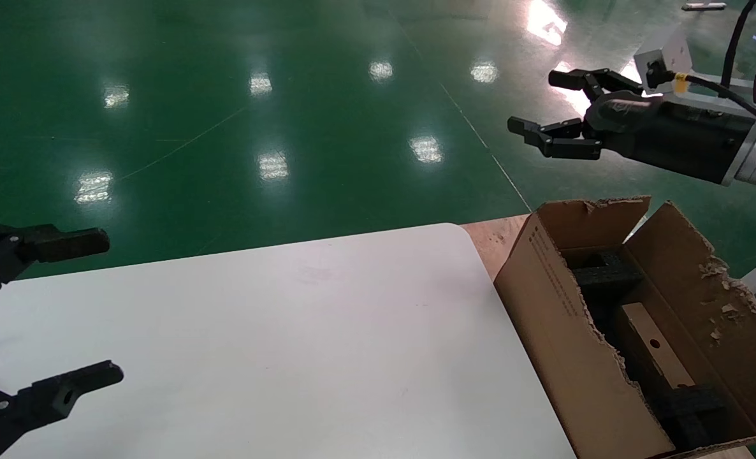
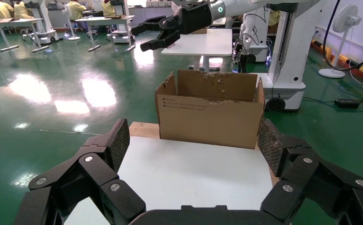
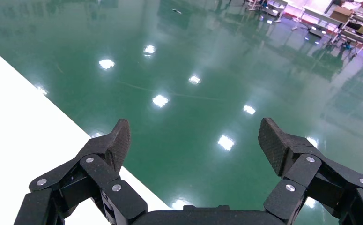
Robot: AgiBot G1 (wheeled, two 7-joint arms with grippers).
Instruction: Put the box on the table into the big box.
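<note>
Item: small oblong brown box with one round hole [image 1: 657, 354], lying inside the large torn corrugated carton [image 1: 563, 331] on black foam [image 1: 607, 275], below and behind the right gripper [image 1: 538, 108]. Right gripper: raised above the carton's far end, jaws spread wide, empty. Left gripper [image 1: 85, 312]: wide open, empty, over the white tabletop [image 1: 301, 344], carton ahead of it. Step, judged: placement complete. Next move: probably only drawing the right arm clear.

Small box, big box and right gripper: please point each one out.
small box [image 1: 655, 354], head view, its top face near the hole
big box [image 1: 556, 331], head view, its outer side wall
right gripper [image 1: 537, 102], head view, between its fingertips
</note>
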